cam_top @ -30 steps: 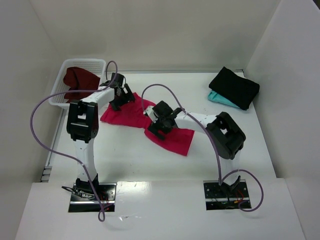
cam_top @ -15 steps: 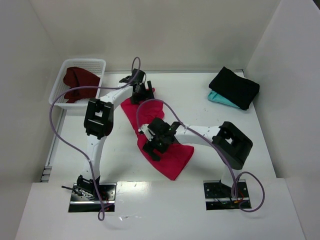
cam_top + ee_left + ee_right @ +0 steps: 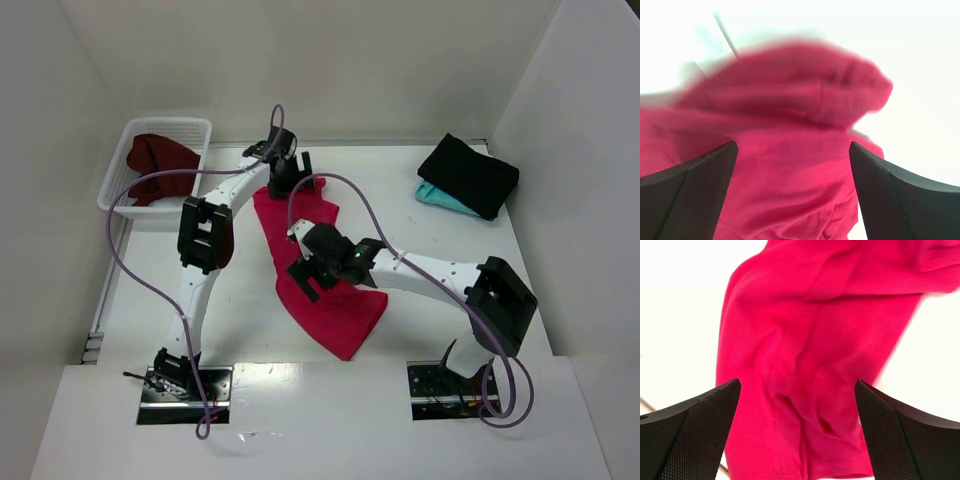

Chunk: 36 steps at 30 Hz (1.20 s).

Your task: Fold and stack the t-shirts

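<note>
From above, four t-shirts and two arms share one white table point(image 3: 240, 330). One crimson-pink t-shirt point(image 3: 335, 312) lies stretched in a crumpled diagonal band across the middle, from the far centre towards the near edge. One dark maroon t-shirt point(image 3: 155, 158) sits bunched in the single white lattice basket point(image 3: 170, 126) at far left. At far right, one folded black t-shirt point(image 3: 468, 174) rests on top of one teal t-shirt point(image 3: 443, 200), of which only a strip shows. The left gripper point(image 3: 290, 180) is over the band's far end, and the right gripper point(image 3: 306, 272) is over its middle.

The left wrist camera shows its two dark fingers point(image 3: 687, 200) set wide apart with nothing clamped; blurred crimson cloth, bunched into a ridge, fills the space between and beyond them, against the white surface.

The right wrist camera likewise shows two fingers point(image 3: 687, 435) spread wide and gripping nothing, with creased crimson cloth running below and between them.
</note>
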Each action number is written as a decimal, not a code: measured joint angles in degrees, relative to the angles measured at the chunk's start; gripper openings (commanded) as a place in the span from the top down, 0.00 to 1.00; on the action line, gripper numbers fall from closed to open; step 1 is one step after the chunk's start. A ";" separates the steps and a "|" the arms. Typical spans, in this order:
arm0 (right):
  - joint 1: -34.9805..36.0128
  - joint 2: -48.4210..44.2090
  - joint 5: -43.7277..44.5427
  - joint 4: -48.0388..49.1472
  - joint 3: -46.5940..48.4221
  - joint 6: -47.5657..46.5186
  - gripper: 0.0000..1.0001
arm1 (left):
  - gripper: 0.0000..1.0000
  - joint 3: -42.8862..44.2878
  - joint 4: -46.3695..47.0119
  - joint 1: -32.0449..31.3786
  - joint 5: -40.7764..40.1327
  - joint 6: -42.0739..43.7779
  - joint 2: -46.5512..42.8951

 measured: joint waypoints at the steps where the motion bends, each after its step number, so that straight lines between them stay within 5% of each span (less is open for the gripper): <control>1: 0.00 -0.52 1.46 -0.24 0.44 0.35 0.00 | 0.00 2.82 -1.22 0.59 -0.02 0.04 0.94; 5: 0.00 -1.92 6.60 -1.18 0.44 2.12 0.00 | 0.00 6.05 -1.66 2.56 -0.92 0.74 1.01; 10: -1.66 -3.43 8.85 -1.51 -1.11 5.68 0.00 | 0.00 -5.20 -0.11 3.37 -2.34 1.05 -6.34; 20: -17.86 -15.87 9.51 1.05 -3.61 13.79 0.00 | 0.00 -18.75 1.99 -0.31 -6.43 1.05 -19.56; 29: -20.26 -20.13 9.97 1.73 -4.00 13.99 0.00 | 0.00 -26.99 3.82 -4.61 -8.28 -2.27 -15.45; 36: -20.26 -20.13 9.60 1.70 -4.39 13.64 0.00 | 0.00 -22.82 3.54 -4.11 -9.88 -3.69 -11.98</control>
